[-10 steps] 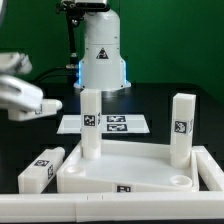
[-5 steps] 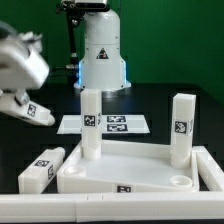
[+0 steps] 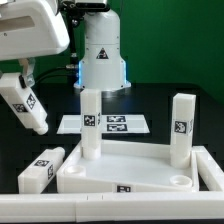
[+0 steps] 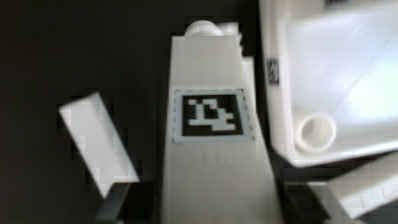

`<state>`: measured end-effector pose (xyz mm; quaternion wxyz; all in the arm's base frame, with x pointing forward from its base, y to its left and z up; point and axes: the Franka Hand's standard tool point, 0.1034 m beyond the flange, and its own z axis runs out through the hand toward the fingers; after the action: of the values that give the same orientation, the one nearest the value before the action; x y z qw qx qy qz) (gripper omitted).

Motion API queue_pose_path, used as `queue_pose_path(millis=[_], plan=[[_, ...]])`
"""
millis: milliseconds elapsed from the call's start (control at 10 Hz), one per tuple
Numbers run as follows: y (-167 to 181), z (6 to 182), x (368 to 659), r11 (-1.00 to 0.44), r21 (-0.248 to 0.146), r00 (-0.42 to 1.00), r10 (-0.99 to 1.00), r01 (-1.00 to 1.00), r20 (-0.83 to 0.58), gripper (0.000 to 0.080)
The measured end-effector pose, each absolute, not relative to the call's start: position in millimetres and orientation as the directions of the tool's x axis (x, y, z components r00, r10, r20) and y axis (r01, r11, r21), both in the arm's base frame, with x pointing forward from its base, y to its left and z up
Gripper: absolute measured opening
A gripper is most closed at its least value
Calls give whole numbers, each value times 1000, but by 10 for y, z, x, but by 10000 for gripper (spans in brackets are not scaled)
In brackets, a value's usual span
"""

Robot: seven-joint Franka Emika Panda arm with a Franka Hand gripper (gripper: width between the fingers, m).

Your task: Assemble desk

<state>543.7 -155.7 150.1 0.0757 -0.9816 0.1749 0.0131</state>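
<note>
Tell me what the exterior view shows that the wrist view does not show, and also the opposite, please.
Only the exterior view shows two legs standing upright on the tabletop, the near upright leg and the far upright leg, plus the marker board and the robot base behind them. Both views show the rounded tip of the held leg. Both show the held leg, the tabletop, an empty corner socket, and the loose leg lying beside the tabletop.
</note>
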Motion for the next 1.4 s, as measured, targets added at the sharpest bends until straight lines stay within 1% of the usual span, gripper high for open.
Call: queue_pose_path(millis=[100,200,300,400,500,600,800,900,1000,1100,1200,1300,1400], plan=[[-1368,1693,5631,-930,-119,934,-354,-347,44,285],[-1089,1901,5811,-946,-120,932,-319,-302,171,285],[-825,1998,5905,-945,-119,905,-326,-305,271,285],[-594,1969,5920,-957,-102,889,-290,-271,353,285],[-587,1834,5821,-959,-83,875,-280,-270,396,285],[-603,1796,5783,-959,-79,873,-282,-273,397,285],[-524,1803,5813,-962,-78,877,-270,-261,397,285],[-235,1836,5951,-982,-47,898,-186,-182,398,285],[46,1846,6147,-993,-28,921,-117,-115,372,285],[281,1820,6320,-997,-19,940,-77,-75,332,285],[378,1842,6400,-998,-22,940,-65,-61,334,285],[387,1869,6390,-997,-27,932,-71,-66,355,285],[372,1844,6378,-997,-26,934,-72,-67,349,285]])
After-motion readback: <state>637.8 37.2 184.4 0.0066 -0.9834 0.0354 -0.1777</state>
